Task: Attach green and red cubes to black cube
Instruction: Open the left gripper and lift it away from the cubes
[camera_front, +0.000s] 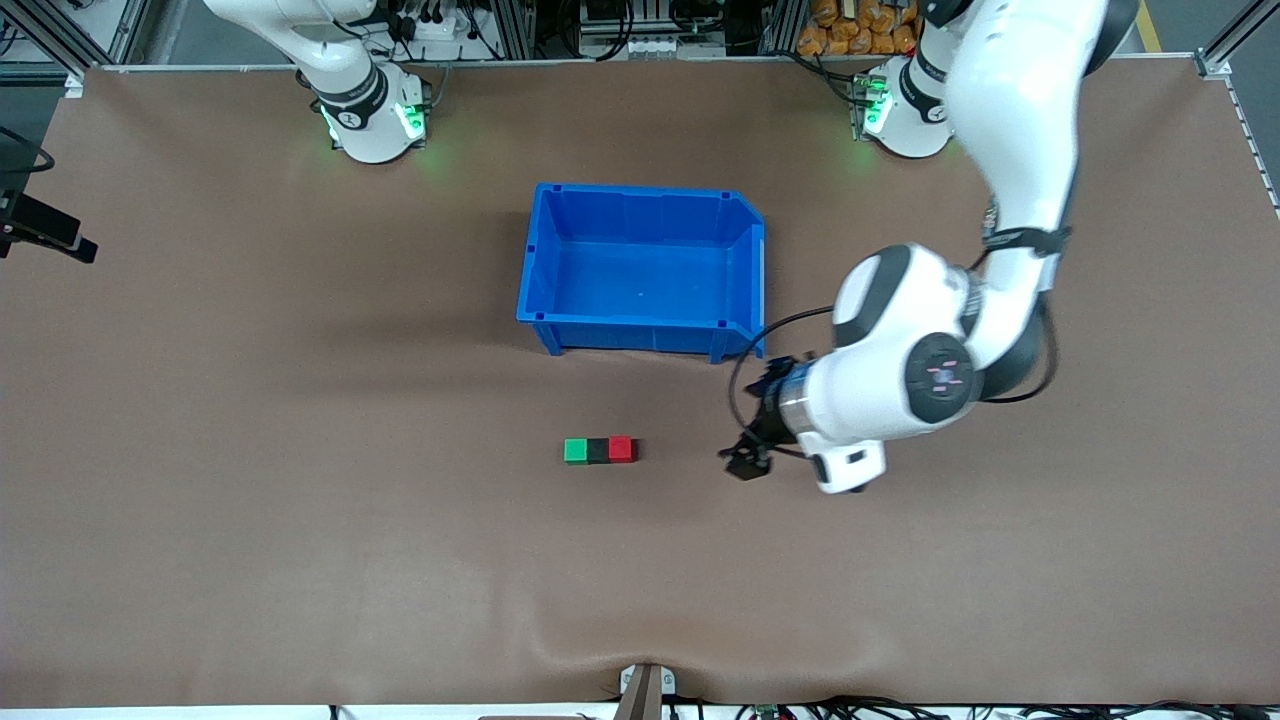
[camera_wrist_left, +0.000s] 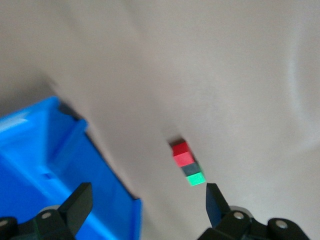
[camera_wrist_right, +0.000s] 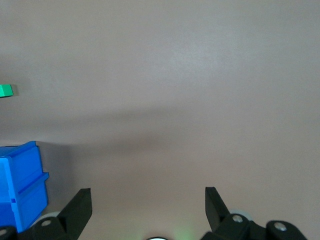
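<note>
The green cube (camera_front: 575, 451), the black cube (camera_front: 598, 450) and the red cube (camera_front: 621, 449) lie touching in one row on the brown table, black in the middle. The row also shows in the left wrist view: red (camera_wrist_left: 182, 154), black (camera_wrist_left: 190, 170), green (camera_wrist_left: 196, 179). My left gripper (camera_front: 745, 462) is open and empty, well above the table beside the red end of the row, clear of the cubes; its own view shows it too (camera_wrist_left: 147, 200). My right gripper (camera_wrist_right: 147, 202) is open and empty, at the left edge of the front view; the green cube (camera_wrist_right: 5, 90) shows at its view's edge.
An empty blue bin (camera_front: 545, 290) stands farther from the front camera than the cubes; it also shows in the left wrist view (camera_wrist_left: 45, 165) and the right wrist view (camera_wrist_right: 20, 190). The right arm waits near its base (camera_front: 370, 120).
</note>
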